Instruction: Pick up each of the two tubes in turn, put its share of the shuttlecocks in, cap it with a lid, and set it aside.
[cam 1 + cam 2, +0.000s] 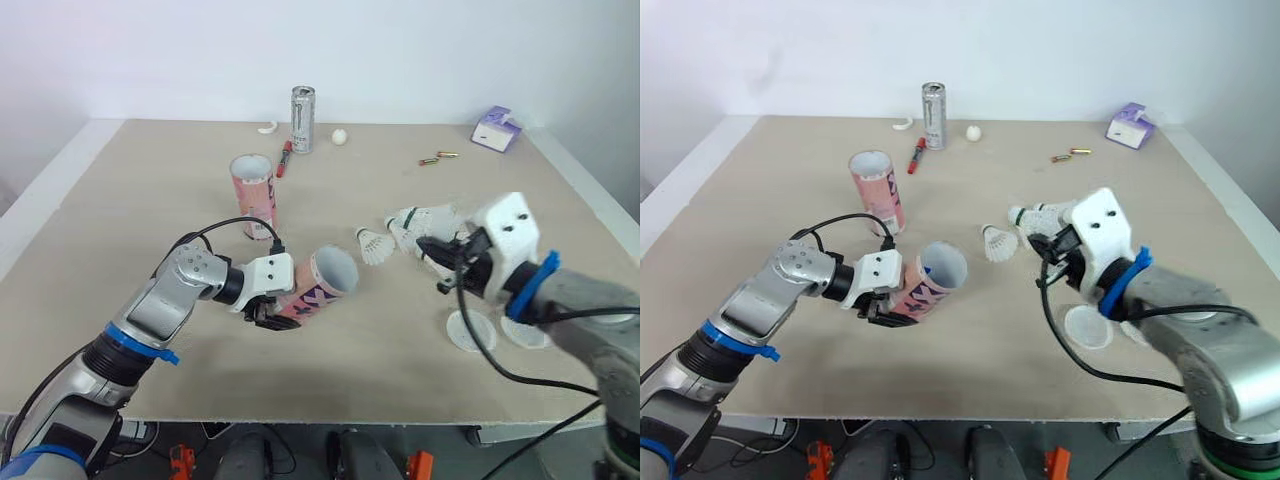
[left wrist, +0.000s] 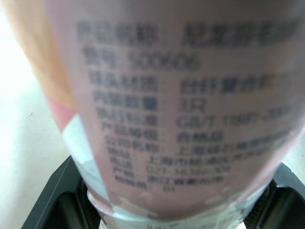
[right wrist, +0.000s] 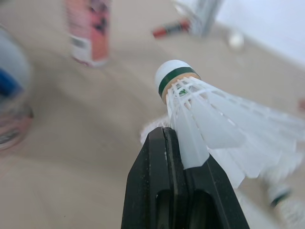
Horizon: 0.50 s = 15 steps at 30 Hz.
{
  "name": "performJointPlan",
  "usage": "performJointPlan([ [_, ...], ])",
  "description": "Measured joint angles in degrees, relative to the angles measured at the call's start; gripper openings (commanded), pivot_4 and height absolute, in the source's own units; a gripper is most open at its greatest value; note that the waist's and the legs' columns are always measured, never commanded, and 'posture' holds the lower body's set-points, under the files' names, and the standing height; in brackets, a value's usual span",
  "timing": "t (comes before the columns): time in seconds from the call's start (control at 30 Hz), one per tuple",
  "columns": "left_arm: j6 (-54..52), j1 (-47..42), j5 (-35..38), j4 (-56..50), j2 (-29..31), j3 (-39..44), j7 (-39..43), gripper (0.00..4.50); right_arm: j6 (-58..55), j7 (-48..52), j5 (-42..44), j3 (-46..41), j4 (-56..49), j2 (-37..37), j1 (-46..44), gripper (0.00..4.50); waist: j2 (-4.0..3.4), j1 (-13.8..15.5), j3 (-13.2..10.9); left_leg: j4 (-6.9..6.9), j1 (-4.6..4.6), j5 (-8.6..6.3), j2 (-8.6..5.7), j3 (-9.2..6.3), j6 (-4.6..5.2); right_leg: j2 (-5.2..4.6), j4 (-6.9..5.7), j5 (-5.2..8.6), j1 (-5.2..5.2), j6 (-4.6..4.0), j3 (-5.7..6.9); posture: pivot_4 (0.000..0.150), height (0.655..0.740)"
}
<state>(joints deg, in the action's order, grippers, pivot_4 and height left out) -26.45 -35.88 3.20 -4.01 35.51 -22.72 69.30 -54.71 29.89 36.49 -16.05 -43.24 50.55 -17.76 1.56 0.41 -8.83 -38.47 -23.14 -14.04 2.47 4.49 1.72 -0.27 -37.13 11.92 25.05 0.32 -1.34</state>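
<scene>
A can point(image 1: 302, 119) and a marker point(image 1: 284, 158) lie behind the upright tube point(image 1: 253, 192). Before it, to its right, is the tilted tube point(image 1: 322, 283) (clasped in the left gripper point(image 1: 268, 312)). Farther right come a loose shuttlecock point(image 1: 374, 245), the right gripper point(image 3: 177, 148) pinching a held shuttlecock point(image 3: 200, 114), then lids point(image 1: 470, 330).

You are looking down on a wide table point(image 1: 120, 200) with a matt beige top and a paler, whitish rim running along its left and right edges. Directly behind the table's far edge a plain white wall point(image 1: 420, 50) rises, evenly lit. The light on the table top is soft and diffuse, so the shadows on it are faint and blurred. Below the table's near edge you see a strip of dark floor point(image 1: 780, 445), with cables and small orange parts on it.
</scene>
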Motion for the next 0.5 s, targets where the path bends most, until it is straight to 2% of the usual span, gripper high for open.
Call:
performJointPlan([
  [0.13,0.7,-0.1,0.0,1.0,-0.4,0.0,-0.1,3.03,15.6,14.7,-4.1,0.7,0.1,8.5,0.0,0.13,0.01,0.0,0.0,-0.04,0.1,0.06,-0.03,-0.01,0.1,-0.03,0.01,-0.04,-0.11,0.07,-0.03,0.15,0.74],
  [0.2,1.0,-0.1,-0.1,1.3,-0.5,0.0,-0.2,3.03,23.9,20.5,-8.2,4.0,0.8,11.4,-0.1,0.13,0.01,0.0,0.0,-0.07,0.12,0.08,-0.04,0.04,0.11,-0.08,0.01,-0.07,-0.11,0.1,-0.06,0.15,0.74],
  [0.5,-2.4,-0.3,0.0,-0.3,-0.9,0.1,-0.3,3.03,36.0,26.4,-20.3,18.4,6.5,11.5,-7.8,0.13,0.0,0.0,0.0,-0.08,-0.01,0.09,-0.1,0.15,0.11,-0.15,0.01,-0.08,0.02,0.08,-0.16,0.15,0.74],
])
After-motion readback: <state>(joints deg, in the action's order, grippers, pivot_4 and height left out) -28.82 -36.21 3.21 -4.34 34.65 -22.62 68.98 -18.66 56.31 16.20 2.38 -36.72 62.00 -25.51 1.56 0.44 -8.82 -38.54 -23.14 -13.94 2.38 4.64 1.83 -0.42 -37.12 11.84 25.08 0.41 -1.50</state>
